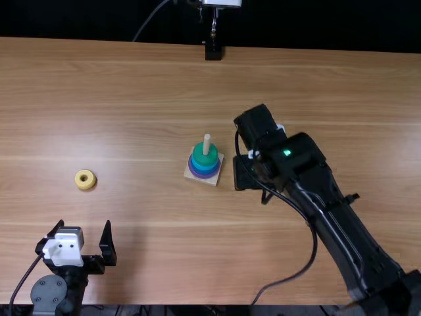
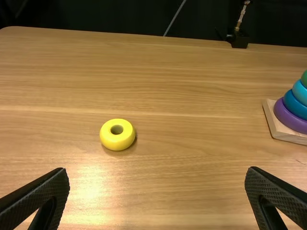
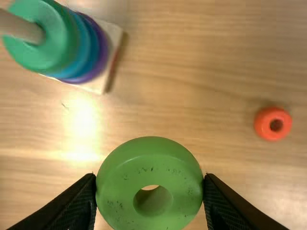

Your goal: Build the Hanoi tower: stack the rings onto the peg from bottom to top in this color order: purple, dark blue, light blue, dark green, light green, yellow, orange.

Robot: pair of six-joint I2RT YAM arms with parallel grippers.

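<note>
The light green ring (image 3: 149,167) is gripped between the two fingers of your right gripper (image 1: 247,176), one on either side, above the table (image 1: 141,217) and just beside the wooden base (image 1: 215,180). That base sits about midway between the table's near and far edges. On its upright peg (image 1: 206,143) you have the purple ring (image 2: 290,120) lowest, then the dark blue ring (image 2: 293,104), the light blue ring (image 2: 301,91) and the dark green ring (image 1: 205,160) on top. The orange ring (image 3: 264,123) lies flat on the table, apart from the base. Toward the table's left edge lies the yellow ring (image 1: 79,176). Nearer you, by the near edge, your left gripper (image 1: 84,225) has its fingers spread wide.
</note>
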